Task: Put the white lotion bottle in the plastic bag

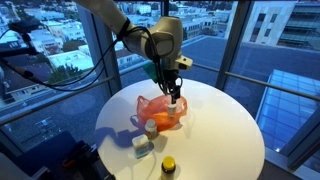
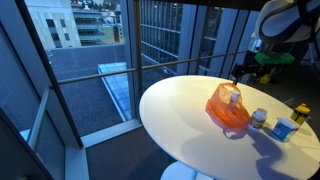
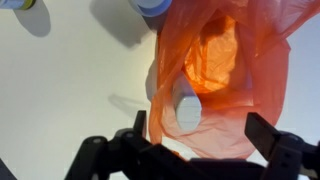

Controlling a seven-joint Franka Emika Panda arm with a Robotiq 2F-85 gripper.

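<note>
The orange plastic bag [image 1: 158, 112] lies on the round white table [image 1: 220, 130]; it also shows in the other exterior view [image 2: 226, 110] and in the wrist view [image 3: 235, 70]. The white lotion bottle [image 3: 187, 108] lies inside the bag's open mouth [image 1: 179, 103], its end facing the camera, and shows as a white spot in both exterior views [image 2: 233, 97]. My gripper [image 3: 200, 135] is open just above the bag [image 1: 175, 92], its two fingers spread wide to either side of the bottle and apart from it.
Three small containers stand by the bag near the table edge: a small jar [image 1: 150, 128], a white-and-blue jar [image 1: 141, 145] and a dark bottle with a yellow cap [image 1: 168, 165]. Glass walls and a railing surround the table.
</note>
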